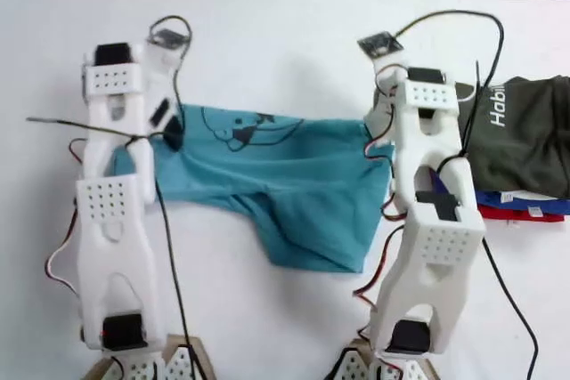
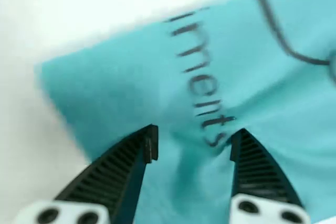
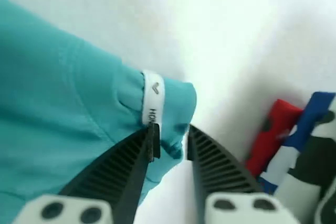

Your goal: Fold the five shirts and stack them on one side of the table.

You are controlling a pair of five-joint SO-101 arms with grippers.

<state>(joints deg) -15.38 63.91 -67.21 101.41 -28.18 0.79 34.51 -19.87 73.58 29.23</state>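
A teal shirt [image 1: 285, 180] with a dark line drawing lies partly folded on the white table [image 1: 267, 33] between the two arms. My left gripper [image 2: 194, 142] is open just above the shirt's printed left part [image 2: 210, 77], one finger on each side of the print; in the high view it sits at the shirt's left end [image 1: 167, 131]. My right gripper [image 3: 172, 141] is partly open at the teal shirt's edge [image 3: 79, 103], right beside a small white label [image 3: 152, 98]. In the high view it is at the shirt's upper right corner [image 1: 378, 140].
At the table's right edge lies a stack of shirts: dark green [image 1: 525, 135] on top, blue [image 1: 512, 196] and red [image 1: 525, 213] beneath. The stack also shows past the right gripper [image 3: 294, 140]. Cables trail from both arms. Bare table lies behind and in front.
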